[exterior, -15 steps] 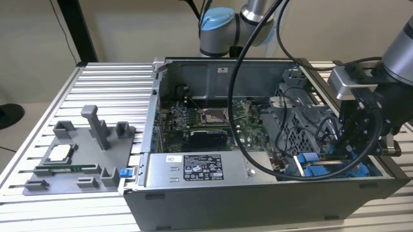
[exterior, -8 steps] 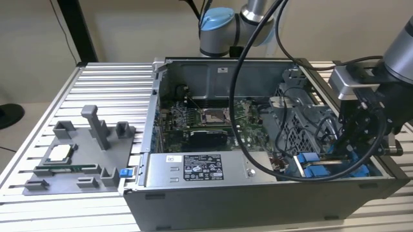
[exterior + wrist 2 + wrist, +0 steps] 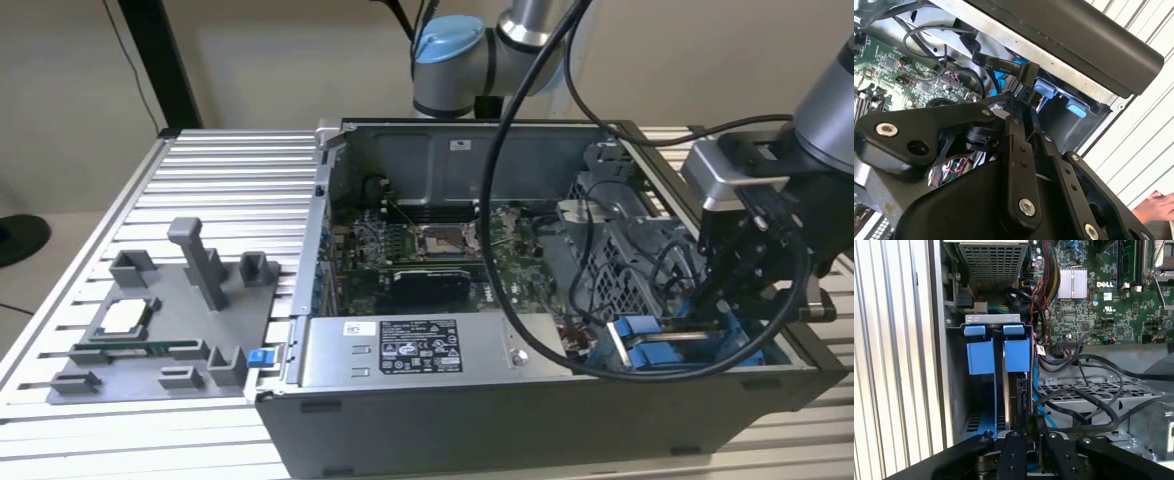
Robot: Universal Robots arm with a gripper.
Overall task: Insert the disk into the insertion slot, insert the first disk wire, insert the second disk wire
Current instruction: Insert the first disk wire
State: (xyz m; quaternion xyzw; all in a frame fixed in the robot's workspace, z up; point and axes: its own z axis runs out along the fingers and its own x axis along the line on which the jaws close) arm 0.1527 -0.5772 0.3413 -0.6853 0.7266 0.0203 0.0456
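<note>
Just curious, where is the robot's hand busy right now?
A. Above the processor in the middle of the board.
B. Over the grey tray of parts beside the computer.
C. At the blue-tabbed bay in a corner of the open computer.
C: in the exterior view the hand is down at the blue-tabbed insertion slot.

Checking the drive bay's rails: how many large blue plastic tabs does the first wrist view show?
2, side by side at the insertion slot: the wall-side tab and the motherboard-side tab. More may be hidden deeper in.
</note>
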